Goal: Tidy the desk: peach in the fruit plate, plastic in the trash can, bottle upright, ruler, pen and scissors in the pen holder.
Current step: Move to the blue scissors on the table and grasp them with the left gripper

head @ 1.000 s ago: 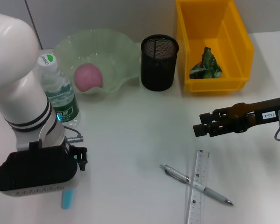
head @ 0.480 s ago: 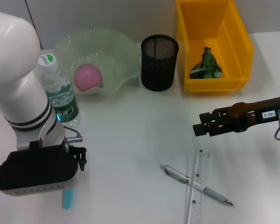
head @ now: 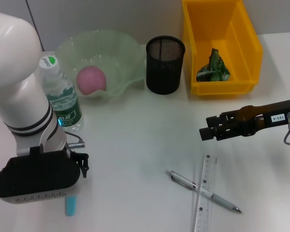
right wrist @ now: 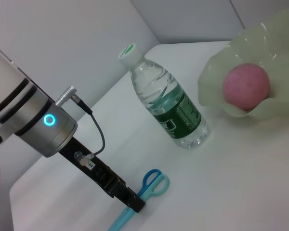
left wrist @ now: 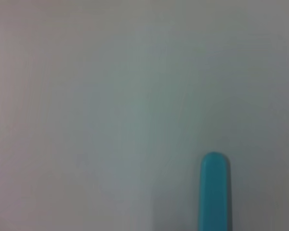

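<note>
The left gripper (right wrist: 135,206) is down at the desk (head: 130,140) on the scissors (right wrist: 151,184). In the right wrist view its dark tip sits on the blade cover, just behind the blue loop handles; whether its fingers are spread or clamped cannot be told. In the head view the arm's housing hides the gripper, and only the cover's tip (head: 70,205) shows below it, toward the near edge. The scissors lie flat, their long axis running near to far: cover tip nearest, handles pointing away toward the bottle (head: 60,96).

Right of the gripper, the pen (head: 203,192) lies diagonally across the ruler (head: 203,193), whose long axis runs roughly near to far.

The right gripper (head: 206,132) hovers just beyond the ruler, pointing left, its fingers too dark to judge.

The bottle stands upright beyond the left gripper. Behind it the peach (head: 91,79) rests in the plate (head: 116,58). Right of those stand the pen holder (head: 165,65) and the trash can (head: 222,46), with crumpled green plastic (head: 213,67) inside.
</note>
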`<state>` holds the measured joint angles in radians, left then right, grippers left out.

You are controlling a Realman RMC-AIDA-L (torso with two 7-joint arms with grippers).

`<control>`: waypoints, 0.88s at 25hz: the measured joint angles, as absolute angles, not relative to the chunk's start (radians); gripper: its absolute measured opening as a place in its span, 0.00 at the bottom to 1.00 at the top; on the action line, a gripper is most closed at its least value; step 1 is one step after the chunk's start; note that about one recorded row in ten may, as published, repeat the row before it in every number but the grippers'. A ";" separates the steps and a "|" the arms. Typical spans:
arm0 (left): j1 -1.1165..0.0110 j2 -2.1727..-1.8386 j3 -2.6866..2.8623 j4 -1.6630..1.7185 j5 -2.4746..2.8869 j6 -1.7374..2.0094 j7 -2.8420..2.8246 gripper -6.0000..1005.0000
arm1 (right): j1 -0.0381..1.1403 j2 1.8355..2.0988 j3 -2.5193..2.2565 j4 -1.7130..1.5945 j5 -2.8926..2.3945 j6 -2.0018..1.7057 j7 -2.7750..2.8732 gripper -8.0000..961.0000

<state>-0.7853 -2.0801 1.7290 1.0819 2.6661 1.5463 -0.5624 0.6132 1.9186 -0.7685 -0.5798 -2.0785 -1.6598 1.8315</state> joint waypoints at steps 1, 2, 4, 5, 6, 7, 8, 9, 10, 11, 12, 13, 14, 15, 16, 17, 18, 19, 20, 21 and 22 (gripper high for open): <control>-0.785 -2.080 1.729 1.082 2.666 1.546 -0.562 0.28 | 0.613 1.918 -0.768 -0.580 -2.078 -1.660 1.832 0.85; -0.785 -2.080 1.729 1.081 2.666 1.546 -0.563 0.28 | 0.613 1.918 -0.768 -0.580 -2.079 -1.660 1.832 0.85; -0.785 -2.080 1.728 1.081 2.666 1.546 -0.563 0.28 | 0.614 1.917 -0.769 -0.580 -2.079 -1.660 1.832 0.85; -0.785 -2.080 1.728 1.081 2.666 1.546 -0.563 0.28 | 0.614 1.917 -0.768 -0.580 -2.078 -1.660 1.832 0.85; -0.785 -2.080 1.728 1.081 2.666 1.546 -0.563 0.28 | 0.614 1.917 -0.769 -0.580 -2.078 -1.660 1.832 0.85; -0.785 -2.080 1.728 1.081 2.666 1.546 -0.563 0.28 | 0.614 1.917 -0.769 -0.580 -2.078 -1.660 1.832 0.85; -0.785 -2.080 1.728 1.081 2.666 1.546 -0.563 0.27 | 0.614 1.917 -0.768 -0.580 -2.078 -1.660 1.832 0.85; -0.785 -2.080 1.728 1.081 2.666 1.546 -0.563 0.27 | 0.614 1.917 -0.769 -0.580 -2.078 -1.660 1.832 0.85; -0.785 -2.080 1.727 1.080 2.666 1.545 -0.563 0.27 | 0.614 1.917 -0.769 -0.580 -2.078 -1.660 1.832 0.85; -0.787 -2.080 1.728 1.076 2.666 1.544 -0.563 0.27 | 0.614 1.917 -0.769 -0.580 -2.079 -1.660 1.832 0.85; -0.791 -2.080 1.728 1.072 2.666 1.544 -0.563 0.27 | 0.614 1.917 -0.768 -0.580 -2.078 -1.660 1.832 0.85; -0.792 -2.080 1.728 1.070 2.666 1.544 -0.564 0.27 | 0.614 1.917 -0.768 -0.580 -2.078 -1.660 1.832 0.85; -0.794 -2.080 1.727 1.066 2.666 1.545 -0.564 0.27 | 0.614 1.917 -0.768 -0.580 -2.078 -1.660 1.832 0.85; -0.796 -2.080 1.726 1.063 2.666 1.545 -0.564 0.27 | 0.614 1.917 -0.769 -0.580 -2.078 -1.660 1.832 0.85; -0.797 -2.080 1.726 1.061 2.666 1.545 -0.564 0.26 | 0.614 1.917 -0.768 -0.580 -2.078 -1.659 1.832 0.85; -0.797 -2.080 1.725 1.060 2.666 1.545 -0.564 0.26 | 0.614 1.917 -0.768 -0.580 -2.078 -1.659 1.832 0.85; -0.797 -2.080 1.725 1.060 2.666 1.545 -0.564 0.26 | 0.614 1.917 -0.768 -0.580 -2.078 -1.658 1.832 0.85; -0.798 -2.080 1.724 1.059 2.665 1.545 -0.564 0.26 | 0.614 1.917 -0.768 -0.580 -2.078 -1.658 1.832 0.85; -0.798 -2.080 1.723 1.059 2.665 1.545 -0.564 0.26 | 0.614 1.917 -0.768 -0.580 -2.078 -1.658 1.831 0.85; -0.798 -2.080 1.723 1.060 2.664 1.545 -0.564 0.26 | 0.614 1.917 -0.768 -0.580 -2.078 -1.658 1.830 0.85; -0.798 -2.080 1.723 1.061 2.664 1.545 -0.565 0.26 | 0.614 1.917 -0.767 -0.580 -2.078 -1.658 1.829 0.85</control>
<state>-0.7977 -2.0801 1.7227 1.0611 2.6643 1.5447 -0.5648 0.6136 1.9174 -0.7671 -0.5798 -2.0785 -1.6582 1.8291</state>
